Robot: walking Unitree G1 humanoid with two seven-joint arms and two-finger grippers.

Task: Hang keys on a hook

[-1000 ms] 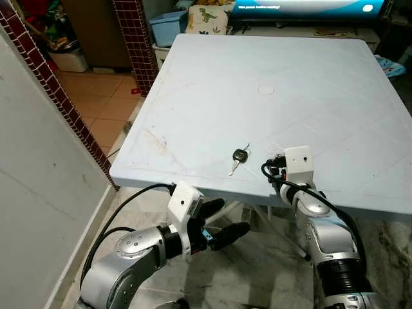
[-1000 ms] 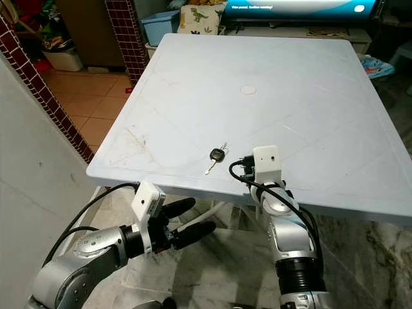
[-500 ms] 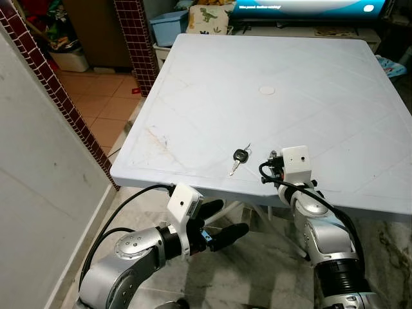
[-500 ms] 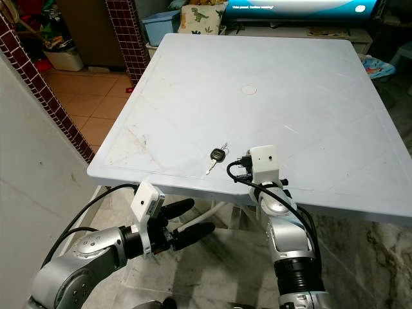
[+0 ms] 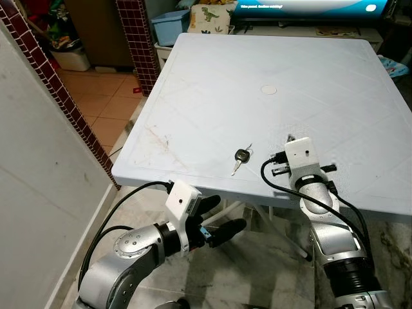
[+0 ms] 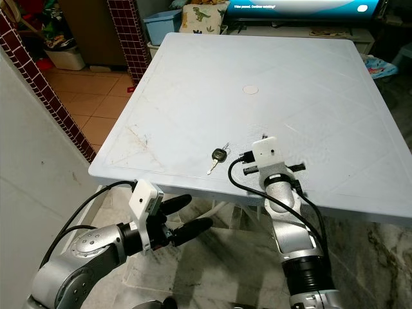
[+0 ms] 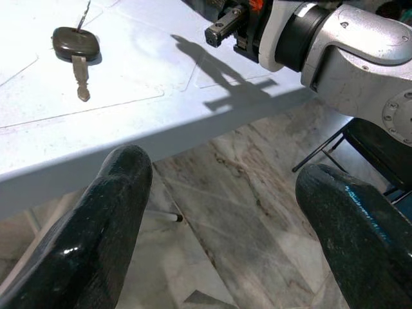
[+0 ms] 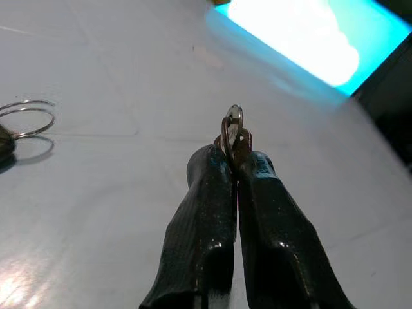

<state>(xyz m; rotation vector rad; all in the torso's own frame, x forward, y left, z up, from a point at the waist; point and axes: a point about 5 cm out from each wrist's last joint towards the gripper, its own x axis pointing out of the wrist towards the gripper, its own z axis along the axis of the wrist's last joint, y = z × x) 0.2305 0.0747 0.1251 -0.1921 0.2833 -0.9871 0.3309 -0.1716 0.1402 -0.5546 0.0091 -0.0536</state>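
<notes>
Right gripper (image 8: 235,158): closed on a small metal hook (image 8: 232,129), held over the table (image 5: 212,84).
Key (image 5: 241,156): on the table, just left of the right gripper, blade towards the near edge.
Left gripper (image 5: 215,215): open, empty, held just off the near table edge.
Nearer arm: right.

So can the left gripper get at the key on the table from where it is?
Probably yes: the left gripper is open, just off the table edge, and the key lies near that edge with nothing between, though it must reach forward first.

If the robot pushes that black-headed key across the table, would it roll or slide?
Probably slide: the key lies flat on the smooth table. It looks small and thin, so likely light and stiff. Its loose wire ring may flop or snag.
</notes>
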